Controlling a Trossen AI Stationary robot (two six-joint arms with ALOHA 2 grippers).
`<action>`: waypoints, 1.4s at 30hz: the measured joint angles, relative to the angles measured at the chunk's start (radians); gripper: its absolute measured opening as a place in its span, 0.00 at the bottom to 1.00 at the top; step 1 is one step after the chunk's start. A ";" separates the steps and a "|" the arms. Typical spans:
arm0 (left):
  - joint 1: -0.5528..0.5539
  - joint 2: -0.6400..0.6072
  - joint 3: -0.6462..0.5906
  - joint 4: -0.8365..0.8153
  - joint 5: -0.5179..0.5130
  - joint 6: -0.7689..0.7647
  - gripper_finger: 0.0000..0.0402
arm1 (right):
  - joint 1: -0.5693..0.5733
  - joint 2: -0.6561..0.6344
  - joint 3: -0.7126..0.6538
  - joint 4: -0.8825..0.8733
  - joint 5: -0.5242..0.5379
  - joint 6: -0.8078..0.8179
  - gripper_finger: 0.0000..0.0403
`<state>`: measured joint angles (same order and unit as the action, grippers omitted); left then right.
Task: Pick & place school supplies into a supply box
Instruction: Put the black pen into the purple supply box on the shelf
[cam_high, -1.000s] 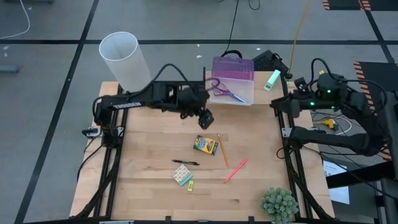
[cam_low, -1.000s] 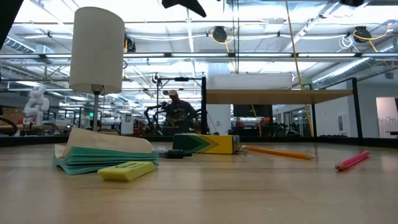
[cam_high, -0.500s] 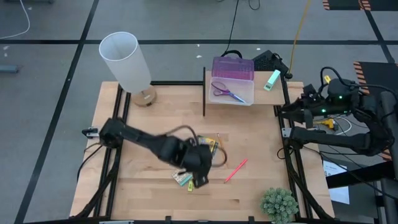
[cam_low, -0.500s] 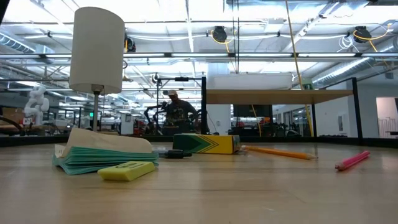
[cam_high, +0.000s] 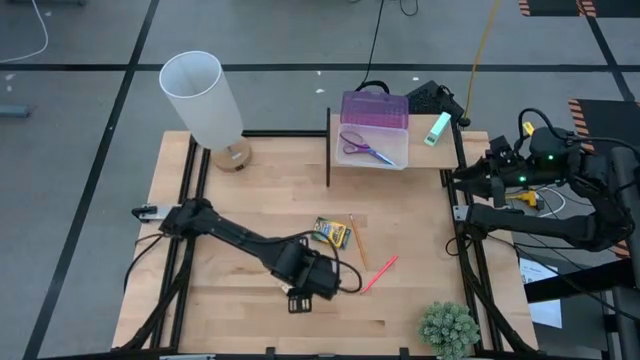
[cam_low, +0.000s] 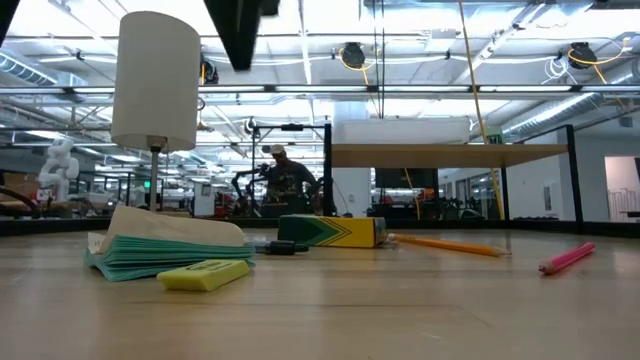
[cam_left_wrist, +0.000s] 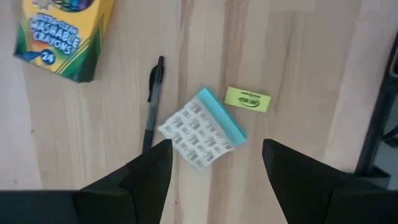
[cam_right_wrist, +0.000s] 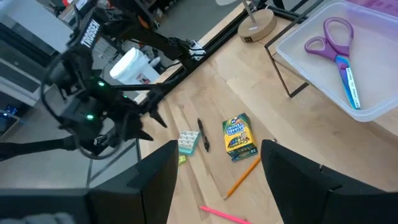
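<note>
Since half a second ago the left gripper (cam_left_wrist: 214, 158) has shifted slightly and now hangs above the small teal paper pad, its fingers spread wide with nothing between them. Seen from the wrist, the pad lies directly ahead of the open fingers, its blue edge turned away from them. Just beyond the pad sits the tiny yellow piece (cam_left_wrist: 247, 99), and beside the pad, close to one finger, lies the black pen (cam_left_wrist: 152, 99). Farther off past the pen is the green-yellow crayon box (cam_left_wrist: 62, 34). From above, the orange pencil (cam_high: 357, 240) lies beside the crayon box and the pink pen (cam_high: 379, 273) rests a little to the gripper's right.

At the table's far edge, well away from the left gripper, stands the supply box (cam_high: 392, 150) with the purple-handled scissors (cam_high: 362, 149) already inside it. The right gripper (cam_right_wrist: 217, 180) waits off the table's right side, fingers apart and empty, looking across at the supplies. A white lamp shade (cam_high: 201, 98) stands at the far left corner and a small potted plant (cam_high: 447, 328) at the near right.
</note>
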<state>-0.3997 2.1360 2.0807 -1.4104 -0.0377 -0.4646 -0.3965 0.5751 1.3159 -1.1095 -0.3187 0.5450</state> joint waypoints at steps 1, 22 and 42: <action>0.008 -0.008 -0.028 0.016 0.011 0.017 0.62 | 0.000 0.000 0.000 0.000 0.000 0.003 0.55; 0.108 -0.355 -0.829 0.581 0.053 0.282 0.45 | -0.001 0.004 0.000 0.013 0.061 0.110 0.55; 0.131 -0.372 -1.067 0.789 0.020 0.301 0.45 | -0.001 0.123 -0.001 0.122 0.089 0.086 0.55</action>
<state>-0.2686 1.7641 1.0135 -0.6211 -0.0177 -0.1634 -0.3977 0.6981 1.3151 -0.9878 -0.2300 0.6308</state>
